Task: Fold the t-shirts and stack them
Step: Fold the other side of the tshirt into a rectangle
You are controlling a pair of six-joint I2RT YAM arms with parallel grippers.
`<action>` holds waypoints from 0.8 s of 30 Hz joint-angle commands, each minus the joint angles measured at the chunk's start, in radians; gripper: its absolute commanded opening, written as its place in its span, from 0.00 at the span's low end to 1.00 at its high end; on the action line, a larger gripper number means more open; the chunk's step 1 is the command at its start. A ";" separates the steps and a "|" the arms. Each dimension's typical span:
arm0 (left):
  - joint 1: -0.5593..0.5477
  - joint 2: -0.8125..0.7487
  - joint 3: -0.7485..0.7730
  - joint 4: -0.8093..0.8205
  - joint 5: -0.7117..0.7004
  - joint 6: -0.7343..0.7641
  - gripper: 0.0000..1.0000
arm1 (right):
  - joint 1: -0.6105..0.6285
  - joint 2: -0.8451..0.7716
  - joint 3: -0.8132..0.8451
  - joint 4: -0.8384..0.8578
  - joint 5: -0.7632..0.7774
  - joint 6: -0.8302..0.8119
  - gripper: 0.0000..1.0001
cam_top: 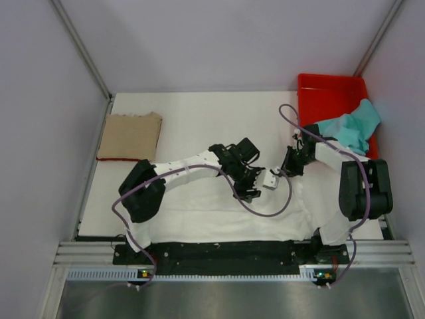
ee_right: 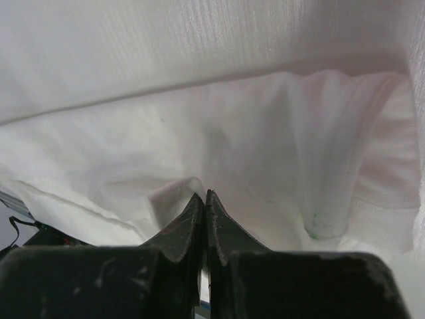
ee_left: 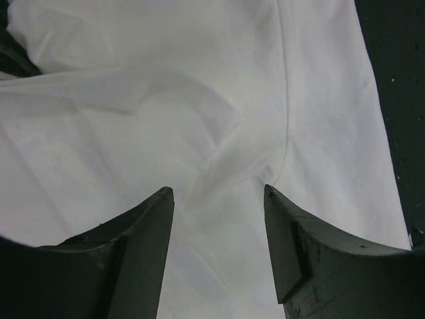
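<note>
The white t-shirt (cam_top: 219, 216) lies spread across the near part of the table, plain side up, with no print showing. My left gripper (cam_top: 249, 189) is open just above its upper edge. In the left wrist view it (ee_left: 218, 189) straddles a seam of the white cloth (ee_left: 199, 100) without gripping it. My right gripper (cam_top: 282, 171) is shut on a small lifted fold of the same shirt. In the right wrist view it (ee_right: 204, 193) has closed jaws with a flap of cloth (ee_right: 174, 196) at the tips. The folded tan t-shirt (cam_top: 131, 135) lies at the back left. The teal t-shirt (cam_top: 352, 128) hangs over the bin's edge.
The red bin (cam_top: 325, 90) stands at the back right corner. Purple cables loop from both arms over the table. A black strip (cam_top: 226, 251) runs along the table's near edge. Grey walls enclose the left, back and right sides.
</note>
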 commanded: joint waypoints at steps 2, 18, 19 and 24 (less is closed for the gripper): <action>-0.062 0.119 0.018 0.166 0.043 -0.032 0.58 | -0.010 0.000 0.000 0.043 0.004 0.011 0.00; -0.094 0.249 0.038 0.249 0.066 -0.124 0.41 | -0.014 -0.013 -0.031 0.050 -0.006 -0.003 0.00; -0.094 0.251 0.035 0.249 0.061 -0.127 0.40 | -0.014 -0.011 -0.031 0.050 -0.004 -0.004 0.00; -0.094 0.254 0.000 0.284 0.037 -0.145 0.33 | -0.017 -0.013 -0.029 0.053 -0.016 -0.003 0.00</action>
